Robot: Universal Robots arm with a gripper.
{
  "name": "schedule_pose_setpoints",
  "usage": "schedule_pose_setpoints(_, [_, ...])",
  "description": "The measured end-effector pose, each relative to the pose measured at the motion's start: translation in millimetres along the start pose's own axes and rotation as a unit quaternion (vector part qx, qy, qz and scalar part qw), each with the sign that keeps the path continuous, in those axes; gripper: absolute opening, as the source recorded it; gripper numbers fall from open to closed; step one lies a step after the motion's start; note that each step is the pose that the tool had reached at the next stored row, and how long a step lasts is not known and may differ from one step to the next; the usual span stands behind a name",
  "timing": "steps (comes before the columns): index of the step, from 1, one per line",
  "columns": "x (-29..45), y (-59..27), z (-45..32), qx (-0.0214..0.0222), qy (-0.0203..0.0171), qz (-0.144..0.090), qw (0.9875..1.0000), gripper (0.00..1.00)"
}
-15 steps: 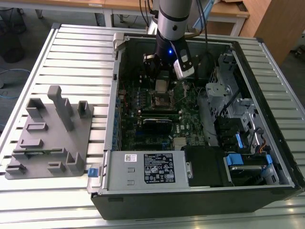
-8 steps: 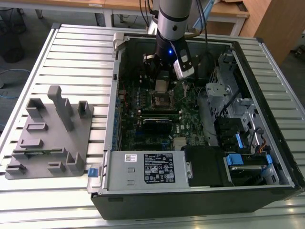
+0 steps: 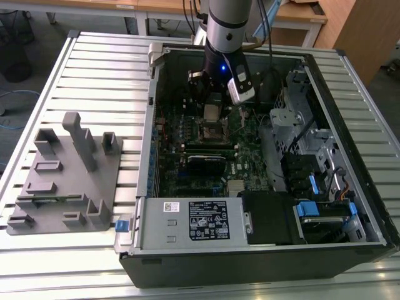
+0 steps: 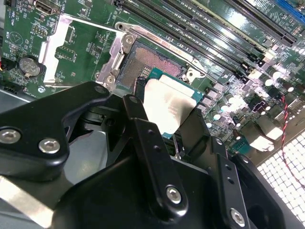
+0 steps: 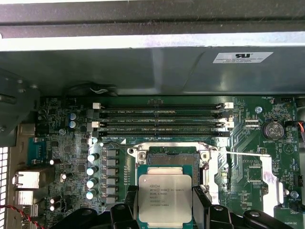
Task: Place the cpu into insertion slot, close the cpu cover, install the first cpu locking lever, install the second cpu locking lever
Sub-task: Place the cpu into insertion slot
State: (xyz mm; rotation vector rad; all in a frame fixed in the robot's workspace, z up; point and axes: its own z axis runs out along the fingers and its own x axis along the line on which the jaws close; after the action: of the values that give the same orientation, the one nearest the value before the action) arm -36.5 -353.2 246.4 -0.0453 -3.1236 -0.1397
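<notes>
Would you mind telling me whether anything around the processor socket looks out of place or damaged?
Nothing stands out. The small silver-grey square cpu sits squarely in the black end effector, by the empty black-framed square insertion slot, and the thin silver metal cpu cover is swung open beside the slot.

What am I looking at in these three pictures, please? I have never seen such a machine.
One picture is taken from outside, two from cameras on the arm's wrist. The exterior view shows a robot arm reaching into an open computer case that lies on a slatted metal table; a grey holder lies beside it. The arm's pincer is shut on the cpu, a small silver square, near the open insertion slot. The cpu cover is folded open.
</notes>
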Motion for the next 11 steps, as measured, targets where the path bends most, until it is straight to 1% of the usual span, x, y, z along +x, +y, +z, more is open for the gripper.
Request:
schedule_pose_setpoints(3, [0.0,0.0,0.4,-0.0001,-0.0003,0.003,1.0,0.54])
schedule_pose_setpoints(5, [0.0,-0.1,0.8,-0.0003,-0.0013,0.014,0.9999,0.54])
schedule_pose_setpoints(6, [0.0,-0.1,1.2,-0.0004,-0.0021,0.024,0.9997,0.54])
schedule_pose_setpoints(9, [0.0,-0.2,2.5,-0.0008,-0.0045,0.05,0.9987,0.54])
schedule_pose_setpoints(11, [-0.1,-0.3,3.4,-0.0011,-0.0061,0.068,0.9977,0.54])
